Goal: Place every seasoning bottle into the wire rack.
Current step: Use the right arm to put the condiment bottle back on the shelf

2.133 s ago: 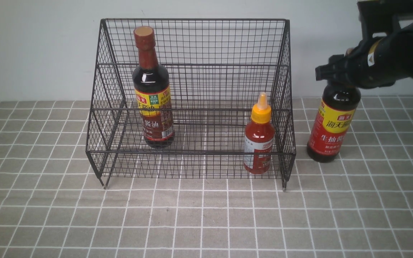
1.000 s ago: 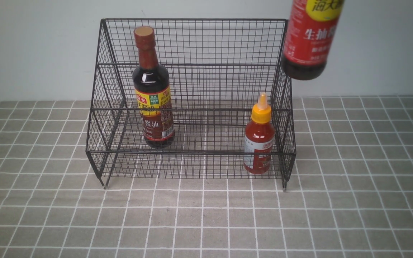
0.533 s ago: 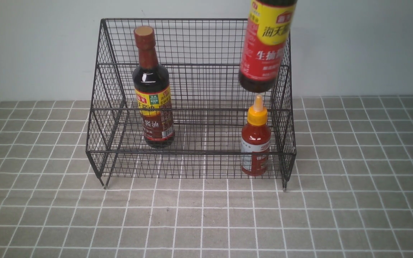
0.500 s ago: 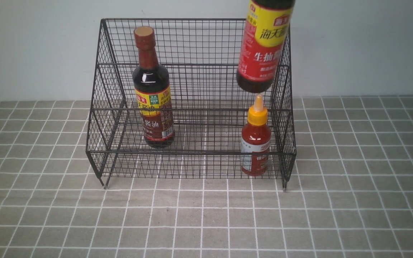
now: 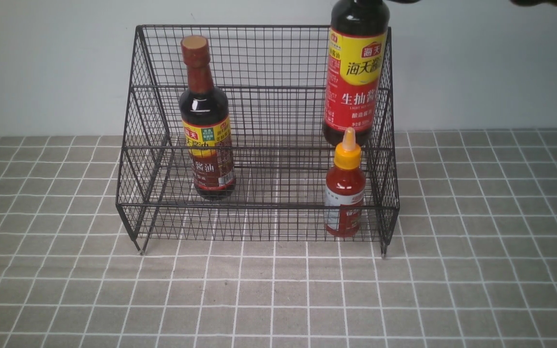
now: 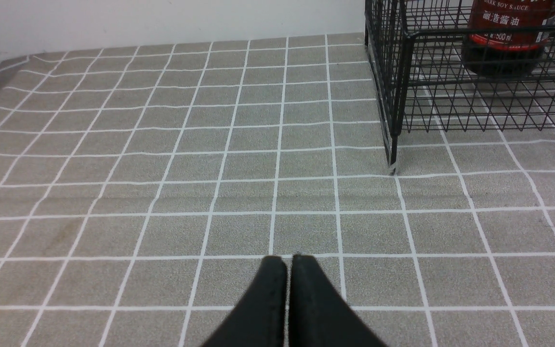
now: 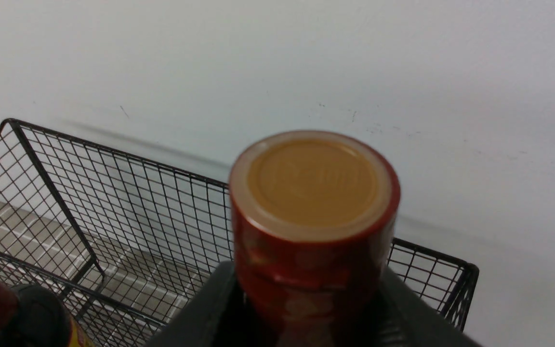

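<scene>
The red-labelled soy bottle (image 5: 356, 82) hangs upright at about two o'clock from the middle of the wire rack (image 5: 269, 53), inside its right-hand wall. Its base sits just behind the nozzle of the short red sauce bottle (image 5: 345, 193). Whether the base already rests on the upper tier or hangs a little above it cannot be told. It is carried by the neck, most likely so the body can pass down between the wires while the claw stays above them.

The red sauce bottle stands on the lower tier at about five o'clock. The other soy bottle (image 5: 207, 140) stands upright at about nine o'clock. So the hanging bottle looks to be the last one to place.

In the right wrist view the right claw (image 7: 309, 308) is clamped on that bottle's neck just under the brown cap, its fingers partly spread around it. The left claw (image 6: 289, 270) has its fingers pressed together and holds nothing, low over the tiled worktop (image 5: 278, 299) well away from the rack.
</scene>
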